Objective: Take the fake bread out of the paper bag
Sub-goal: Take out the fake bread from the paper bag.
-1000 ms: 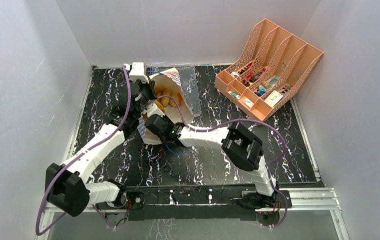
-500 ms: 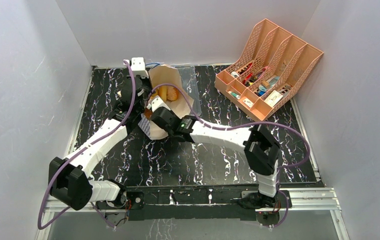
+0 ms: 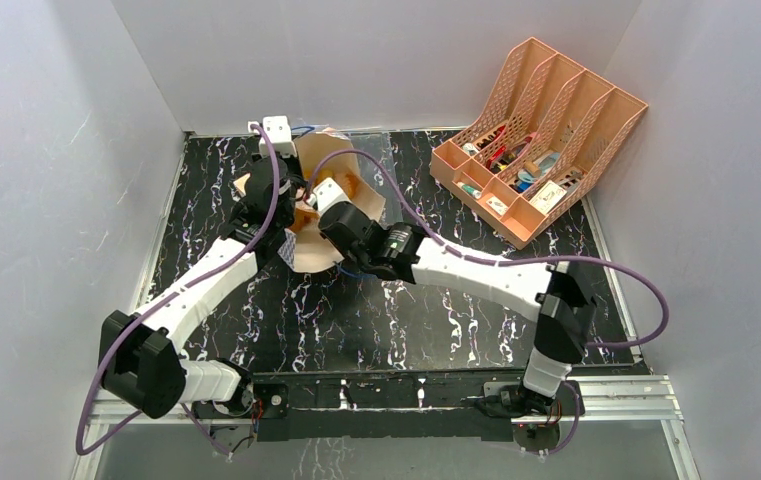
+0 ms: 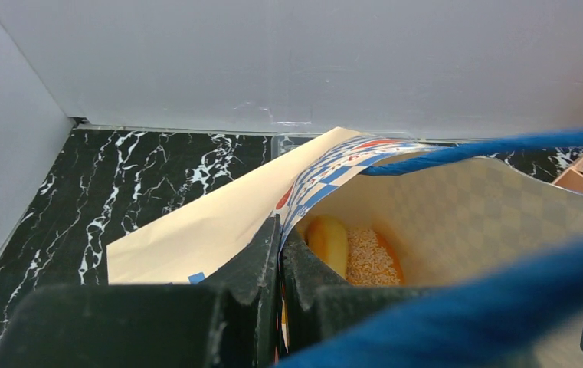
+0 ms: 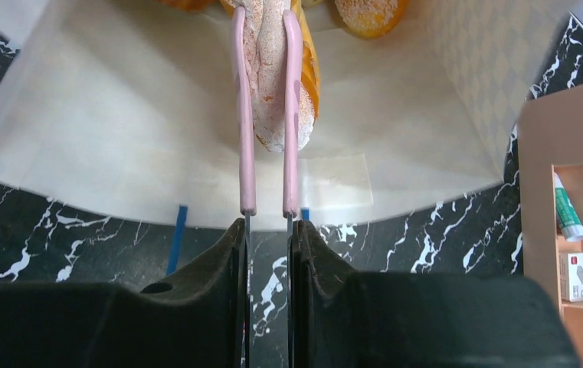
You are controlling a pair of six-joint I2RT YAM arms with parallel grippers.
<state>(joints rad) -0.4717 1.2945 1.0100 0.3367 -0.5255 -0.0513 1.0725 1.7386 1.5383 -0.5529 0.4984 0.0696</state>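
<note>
Left fingers [image 4: 280, 236] pinch shut on the paper bag [image 3: 364, 212] rim at the surface's [image 3: 406, 320] 11 o'clock; right fingers [image 5: 267, 225] squeeze pink tongs [image 5: 244, 115], which clamp fake bread [image 5: 266, 84] inside.

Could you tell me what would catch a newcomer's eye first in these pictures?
The open paper bag, on the far side of the table left of centre, draws the eye. The left tool pinches its checkered rim, while the right tool reaches in with pink tongs clamped on a pale piece of fake bread. The pink lattice organizer stands out at the far right corner.
</note>
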